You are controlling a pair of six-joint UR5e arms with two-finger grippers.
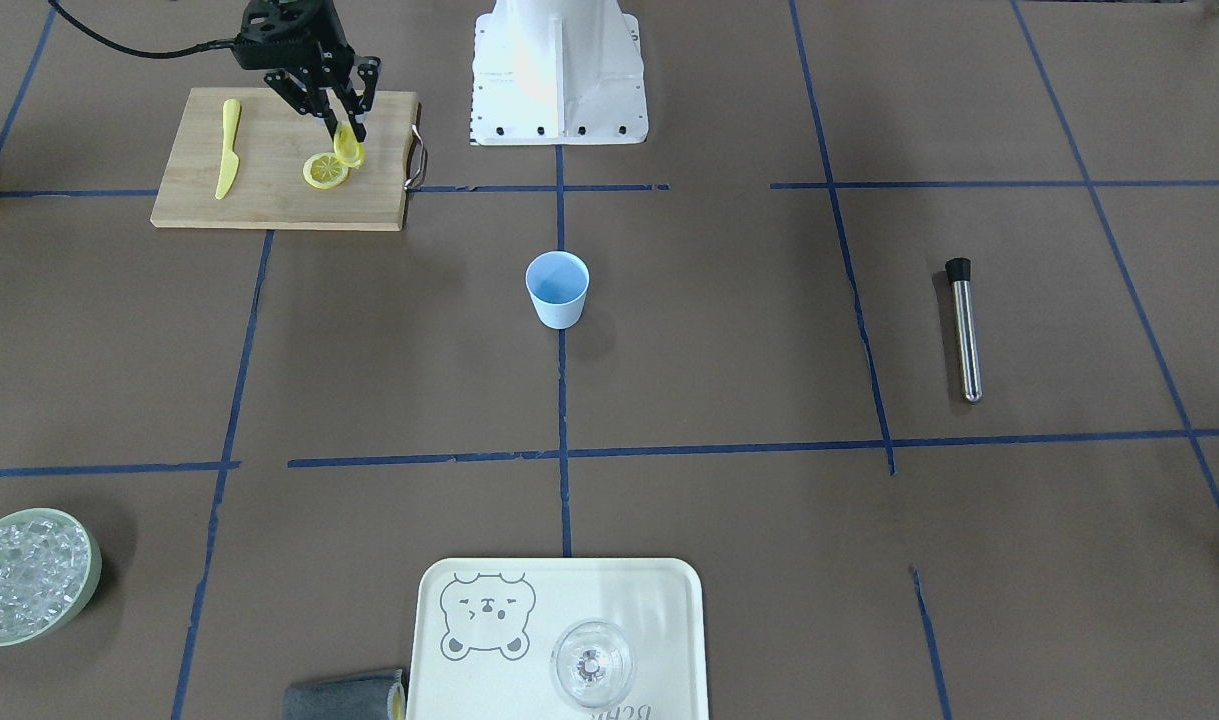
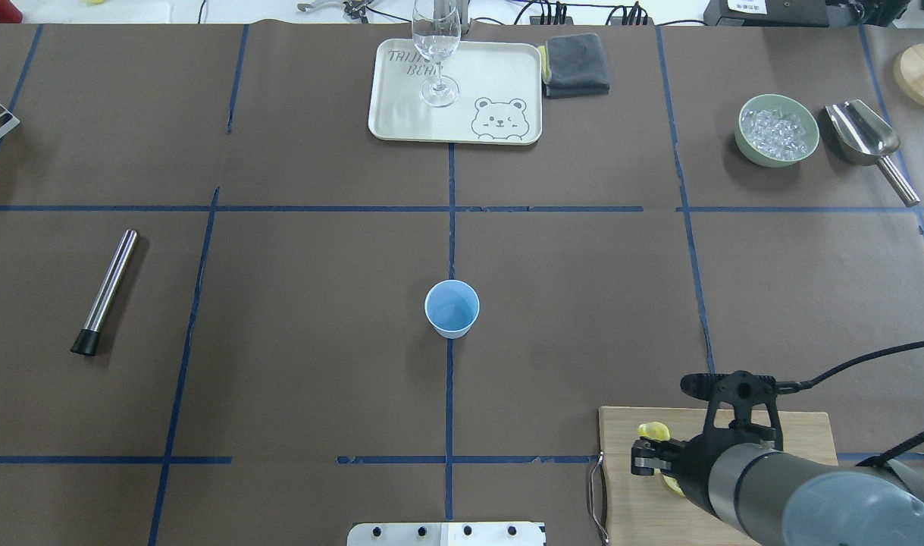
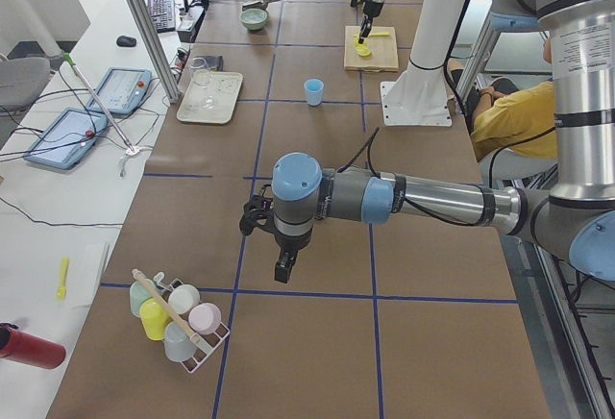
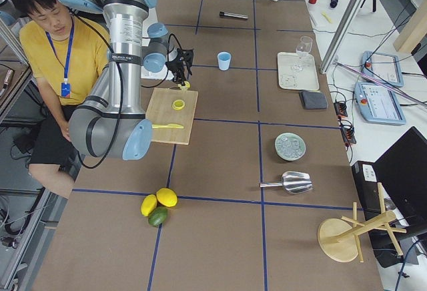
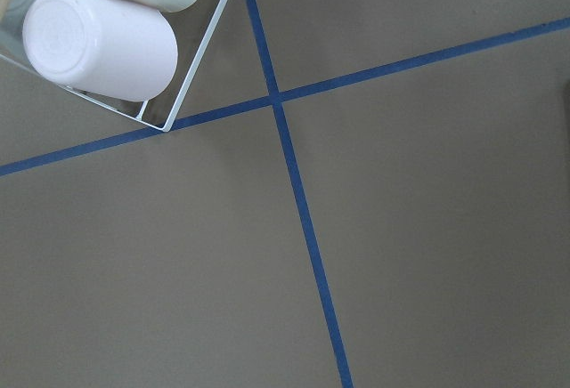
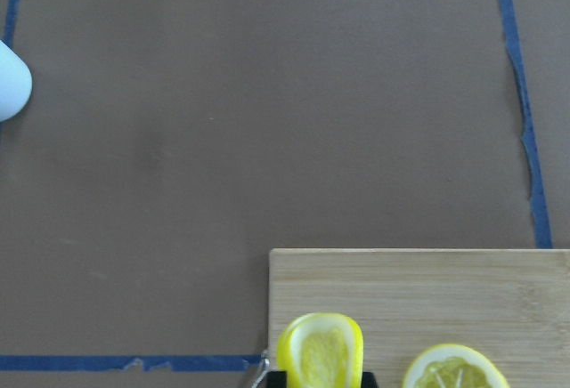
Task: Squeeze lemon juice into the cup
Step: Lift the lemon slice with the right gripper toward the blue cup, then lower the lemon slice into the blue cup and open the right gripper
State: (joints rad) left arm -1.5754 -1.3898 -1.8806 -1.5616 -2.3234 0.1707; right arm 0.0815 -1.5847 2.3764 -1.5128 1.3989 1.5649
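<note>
My right gripper (image 1: 346, 140) hangs over the wooden cutting board (image 1: 269, 195), shut on a lemon slice (image 1: 348, 150) held upright just above the wood. The right wrist view shows that slice (image 6: 321, 351) on edge between the fingers. A second lemon slice (image 1: 326, 171) lies flat on the board beside it. The pale-blue cup (image 1: 557, 288) stands upright at the table's centre, well away from the board. My left gripper (image 3: 283, 265) hovers over the table's far end near a rack of cups; I cannot tell whether it is open or shut.
A yellow knife (image 1: 228, 150) lies on the board. A metal rod with a black cap (image 1: 964, 330) lies on the left arm's side. A bear-printed tray (image 1: 449, 680) carries a clear glass (image 1: 591, 662); a green ice bowl (image 1: 29, 575) sits near it.
</note>
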